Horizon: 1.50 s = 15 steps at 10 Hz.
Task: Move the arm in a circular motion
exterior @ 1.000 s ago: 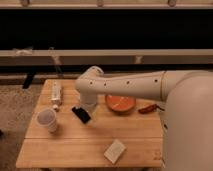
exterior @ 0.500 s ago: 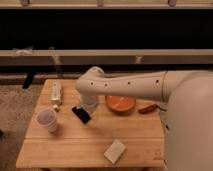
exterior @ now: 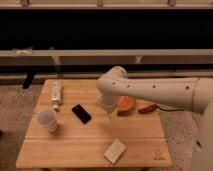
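The cream-white arm (exterior: 155, 90) with small dark dots reaches in from the right edge across the wooden table (exterior: 75, 145). It bends at a rounded joint above the table's middle. Its short gripper (exterior: 110, 111) hangs down from that joint, well above the tabletop. The gripper is just left of an orange bowl (exterior: 126, 104) and to the right of a black phone (exterior: 81, 113). Nothing shows in the gripper.
A white cup (exterior: 46, 120) stands at the table's left. A small carton (exterior: 56, 94) lies at the back left. A pale flat pad (exterior: 115, 151) lies near the front edge. A red object (exterior: 147, 108) lies right of the bowl. Carpet surrounds the table.
The arm's bent joint and gripper have swung to the right, from above the black phone to beside the orange bowl. The things on the table have not moved.
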{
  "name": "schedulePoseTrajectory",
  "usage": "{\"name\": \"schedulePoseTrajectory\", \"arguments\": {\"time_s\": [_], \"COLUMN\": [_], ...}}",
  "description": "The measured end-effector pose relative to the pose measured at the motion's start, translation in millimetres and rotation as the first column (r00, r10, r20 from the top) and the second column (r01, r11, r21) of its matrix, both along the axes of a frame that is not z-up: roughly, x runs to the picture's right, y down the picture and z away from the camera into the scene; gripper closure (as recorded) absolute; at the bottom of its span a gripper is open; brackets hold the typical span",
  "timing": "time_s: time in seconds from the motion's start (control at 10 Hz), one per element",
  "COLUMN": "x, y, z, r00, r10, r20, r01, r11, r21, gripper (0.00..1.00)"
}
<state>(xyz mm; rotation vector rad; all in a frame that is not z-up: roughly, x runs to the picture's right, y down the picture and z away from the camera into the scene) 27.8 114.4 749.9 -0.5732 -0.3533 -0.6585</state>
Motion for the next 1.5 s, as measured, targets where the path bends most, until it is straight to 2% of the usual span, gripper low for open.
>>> {"name": "schedulePoseTrajectory", "arguments": {"time_s": [0.1,0.3,0.5,0.7,0.9,1.1,1.3,1.4,1.5], "x": [17,49,64,57,25,-23,-71,-96,-129], "y": [-12,-50,-86,-112,-130,-142,-145,-143,-138], "z": [5.0,22.6,42.3,63.0,81.8,99.4,112.8,116.6,118.5], "r00": [1.0,0.999,1.0,0.999,0.997,0.989,0.974,0.962,0.944], "r10": [0.012,0.019,0.002,-0.035,-0.079,-0.136,-0.202,-0.236,-0.282], "r20": [-0.012,-0.025,-0.022,-0.007,0.017,0.056,0.105,0.135,0.173], "r01": [-0.012,-0.019,-0.003,0.035,0.079,0.139,0.208,0.245,0.293], "r11": [0.9999,0.9998,1.0,0.9992,0.9964,0.9896,0.977,0.9684,0.955], "r21": [0.0,-0.003,-0.008,-0.019,-0.029,-0.039,-0.048,-0.049,-0.046], "gripper": [0.26,0.26,0.26,0.26,0.26,0.26,0.26,0.26,0.26]}}
